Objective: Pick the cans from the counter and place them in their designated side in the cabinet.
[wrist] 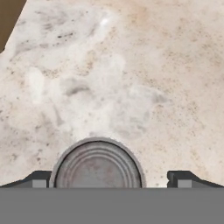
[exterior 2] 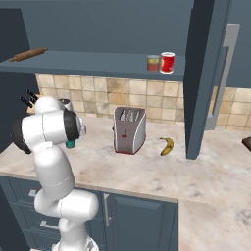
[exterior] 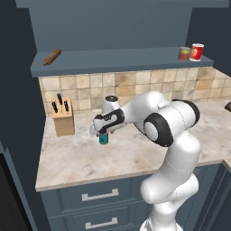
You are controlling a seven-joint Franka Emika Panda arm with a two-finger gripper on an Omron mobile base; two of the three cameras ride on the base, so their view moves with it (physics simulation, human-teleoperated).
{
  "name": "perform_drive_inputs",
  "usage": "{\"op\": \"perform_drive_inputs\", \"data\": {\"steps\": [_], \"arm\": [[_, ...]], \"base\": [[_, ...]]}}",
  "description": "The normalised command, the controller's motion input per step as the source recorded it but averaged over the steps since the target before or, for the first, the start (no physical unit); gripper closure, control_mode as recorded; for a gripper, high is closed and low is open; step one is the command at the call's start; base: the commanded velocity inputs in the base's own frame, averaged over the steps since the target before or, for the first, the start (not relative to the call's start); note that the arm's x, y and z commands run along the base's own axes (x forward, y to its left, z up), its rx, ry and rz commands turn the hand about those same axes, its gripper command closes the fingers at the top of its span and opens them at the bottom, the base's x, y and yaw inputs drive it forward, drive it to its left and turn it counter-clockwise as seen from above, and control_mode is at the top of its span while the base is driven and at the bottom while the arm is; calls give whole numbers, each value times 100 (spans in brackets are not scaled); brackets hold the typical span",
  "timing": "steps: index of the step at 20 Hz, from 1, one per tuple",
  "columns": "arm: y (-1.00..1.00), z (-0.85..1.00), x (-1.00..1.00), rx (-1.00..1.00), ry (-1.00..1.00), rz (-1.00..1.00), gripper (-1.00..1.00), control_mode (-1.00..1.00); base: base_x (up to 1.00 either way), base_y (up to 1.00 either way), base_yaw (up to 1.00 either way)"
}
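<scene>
My arm (exterior: 173, 135) is glossy white all over, built from fat rounded segments that swell like stacked bulbs. Between the segments sit dark, near-black joint rings, and one of them shows as a broad black disc with a white cap at its centre. The hand (exterior: 108, 121) at the end is a white block with a black band running across it and a short round white knob on top. My pincer (wrist: 108, 180) ends in two small fingertips (wrist: 40, 180), dark charcoal wedges each carrying a paler grey square pad on its face.
</scene>
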Motion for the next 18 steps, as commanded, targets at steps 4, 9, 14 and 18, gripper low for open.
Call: {"op": "perform_drive_inputs", "data": {"steps": [4, 9, 14, 18], "arm": [[3, -15, 5, -1, 1, 0, -100, -100], [3, -13, 4, -2, 1, 0, 100, -100], [-1, 0, -1, 0, 0, 0, 100, -100], [-4, 4, -5, 0, 0, 0, 100, -100]], "base": [[0, 0, 0], [0, 0, 0], [0, 0, 0], [0, 0, 0]]}}
